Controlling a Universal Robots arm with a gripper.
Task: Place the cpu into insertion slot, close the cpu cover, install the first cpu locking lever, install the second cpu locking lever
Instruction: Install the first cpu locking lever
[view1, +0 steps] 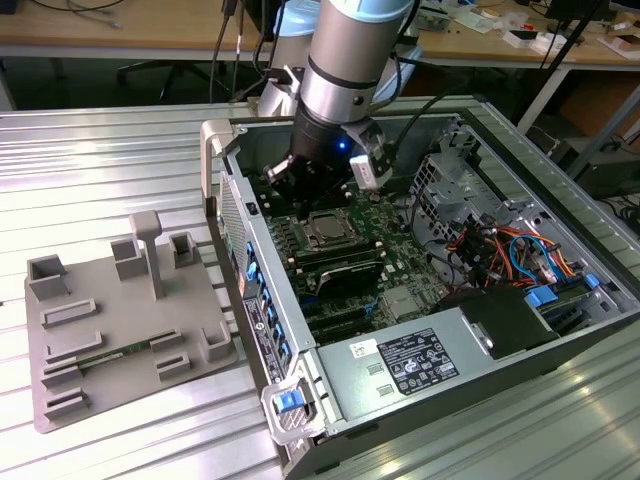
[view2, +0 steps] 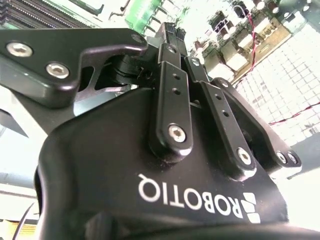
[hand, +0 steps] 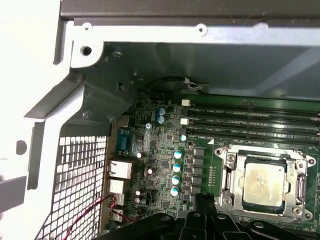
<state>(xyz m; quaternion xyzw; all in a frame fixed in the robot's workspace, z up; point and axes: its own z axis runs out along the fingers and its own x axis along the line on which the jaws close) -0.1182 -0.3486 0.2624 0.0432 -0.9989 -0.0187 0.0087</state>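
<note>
Hovering inside an open computer case (view1: 232, 190) in the exterior view, a silver and blue robot arm points its dark gripper (view1: 305, 200) down at the green motherboard (view1: 375, 225). The cpu (view1: 325, 232) lies just below the gripper, a small square with a dull grey metal top, seated flat near the middle of the board. A black label (view1: 405, 362) with rows of small white print and symbols sits on the grey power supply box at the near end of the case. On the ribbed metal desk (view1: 100, 165), at the exterior view's left, rests a grey plastic fixture (view1: 110, 320) with raised blocks and a post.

In the second wrist view, the gripper (view2: 170, 37) is seen from behind, a glossy black body with bolted link bars. White lettering is printed on the body. The gripper is clenched, with nothing in it.

In the first wrist view, the cpu (hand: 262, 182) rests in the insertion slot (hand: 220, 200); its metal top looks smudged and yellowish. The cpu cover (hand: 235, 172), a thin silver frame, lies flat around the chip's edges. Long black memory slots (hand: 250, 120) run beside the socket, and a row of blue-topped capacitors (hand: 176, 167) stands near it. A black part of the gripper (hand: 200, 212) juts in close to the socket's corner.
</note>
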